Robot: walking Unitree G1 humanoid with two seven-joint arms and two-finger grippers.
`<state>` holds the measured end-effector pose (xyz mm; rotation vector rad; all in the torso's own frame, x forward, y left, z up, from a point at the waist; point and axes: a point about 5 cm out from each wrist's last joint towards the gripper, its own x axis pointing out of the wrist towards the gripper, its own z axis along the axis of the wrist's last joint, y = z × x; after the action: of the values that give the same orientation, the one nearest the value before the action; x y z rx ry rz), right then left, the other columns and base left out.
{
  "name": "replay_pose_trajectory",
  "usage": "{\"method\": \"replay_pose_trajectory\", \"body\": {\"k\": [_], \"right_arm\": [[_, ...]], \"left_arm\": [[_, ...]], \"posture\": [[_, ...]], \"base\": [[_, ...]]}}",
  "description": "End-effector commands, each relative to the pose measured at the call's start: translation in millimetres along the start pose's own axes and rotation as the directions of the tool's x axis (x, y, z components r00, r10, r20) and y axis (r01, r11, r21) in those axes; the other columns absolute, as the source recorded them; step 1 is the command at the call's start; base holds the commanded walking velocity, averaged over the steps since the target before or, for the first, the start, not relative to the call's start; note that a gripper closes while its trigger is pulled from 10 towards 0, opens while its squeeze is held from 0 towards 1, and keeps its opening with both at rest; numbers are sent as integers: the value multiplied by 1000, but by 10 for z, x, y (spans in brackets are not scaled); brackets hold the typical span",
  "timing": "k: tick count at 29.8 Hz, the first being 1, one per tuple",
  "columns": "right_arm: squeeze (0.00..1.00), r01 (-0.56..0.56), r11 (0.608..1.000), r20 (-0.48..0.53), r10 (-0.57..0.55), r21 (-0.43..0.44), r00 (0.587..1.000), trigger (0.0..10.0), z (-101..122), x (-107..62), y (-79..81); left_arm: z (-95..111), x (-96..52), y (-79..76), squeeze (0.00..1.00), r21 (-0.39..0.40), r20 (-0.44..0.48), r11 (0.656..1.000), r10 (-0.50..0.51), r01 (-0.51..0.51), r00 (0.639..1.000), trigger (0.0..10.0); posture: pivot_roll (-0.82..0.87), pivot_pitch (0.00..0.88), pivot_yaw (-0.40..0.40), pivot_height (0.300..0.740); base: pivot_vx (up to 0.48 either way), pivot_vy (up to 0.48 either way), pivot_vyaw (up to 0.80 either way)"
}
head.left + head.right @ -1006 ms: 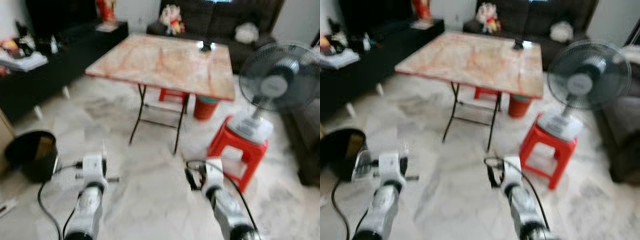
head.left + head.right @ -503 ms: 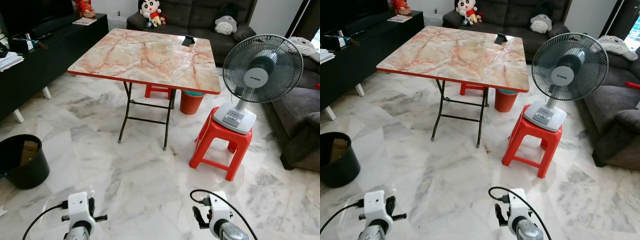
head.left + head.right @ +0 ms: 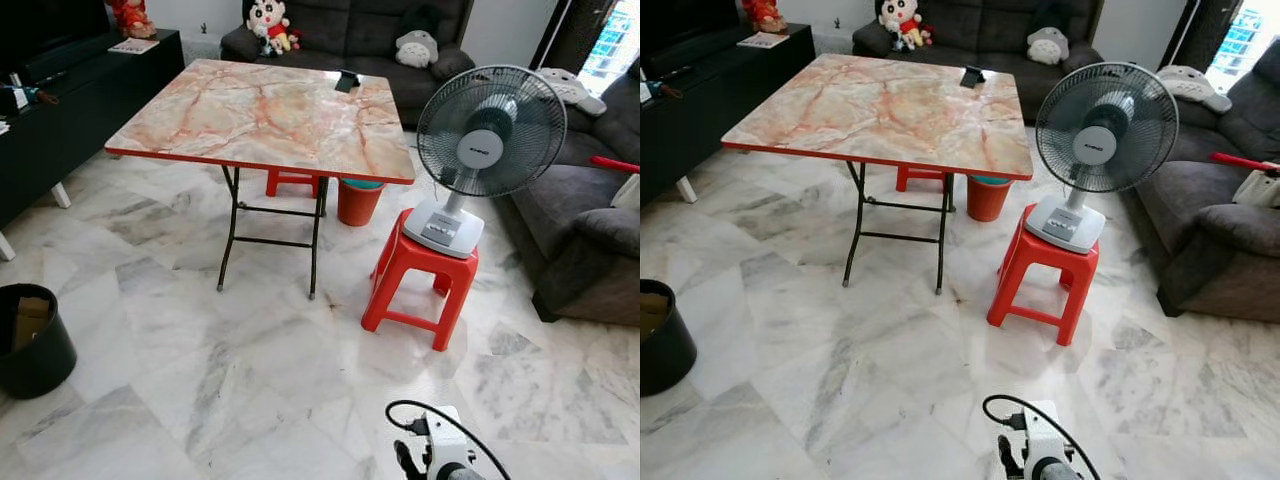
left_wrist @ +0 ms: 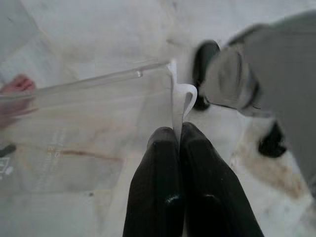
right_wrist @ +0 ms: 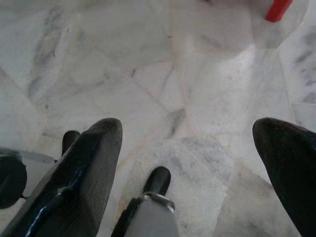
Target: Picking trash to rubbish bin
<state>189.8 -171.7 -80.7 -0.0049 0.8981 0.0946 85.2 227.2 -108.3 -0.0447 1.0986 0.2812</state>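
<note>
Left gripper (image 4: 178,136): fingers pinched together on the white edge of a clear plastic bag (image 4: 84,128), which you hold low over the floor (image 3: 250,390); bag's long side runs away from the fingertips, roughly level.
Right gripper (image 5: 187,148): jaws spread wide, nothing between them, pointing down at bare marble; its wrist (image 3: 445,455) sits at your lower right.
Bin (image 3: 30,340): black, open-topped, on the floor at your far left, some cardboard inside; it lies on the side of the loaded arm, so that arm is the nearer one.
Room: open floor between you and the bin; table (image 3: 260,105) ahead, red stool (image 3: 415,280) with fan (image 3: 485,135) ahead-right, well apart from that path; you likely need a left turn first.
</note>
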Motion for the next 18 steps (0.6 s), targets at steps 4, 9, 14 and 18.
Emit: {"method": "replay_pose_trajectory", "body": {"k": [4,9,14,18], "right_arm": [[0,0,1000,14,0,-29,1000,10000,119,26,-9],[0,1,1000,5,-1,-25,1000,10000,113,28,-3],[0,-6,1000,-4,6,-3,1000,10000,91,27,10],[0,-9,1000,-11,9,1,1000,10000,70,23,13]], "left_arm": [[178,51,-227,0,114,15,991,-68,65,998,10000],[319,76,-308,0,136,40,988,-86,80,995,10000],[364,84,-323,0,151,47,986,-85,77,995,10000],[335,83,-288,0,150,31,986,-77,72,997,10000]], "posture": [[77,0,-90,740],[73,0,-89,740],[63,0,-81,740],[65,0,-81,740]], "base": [[0,0,0],[0,0,0],[0,0,0],[0,0,0]]}}
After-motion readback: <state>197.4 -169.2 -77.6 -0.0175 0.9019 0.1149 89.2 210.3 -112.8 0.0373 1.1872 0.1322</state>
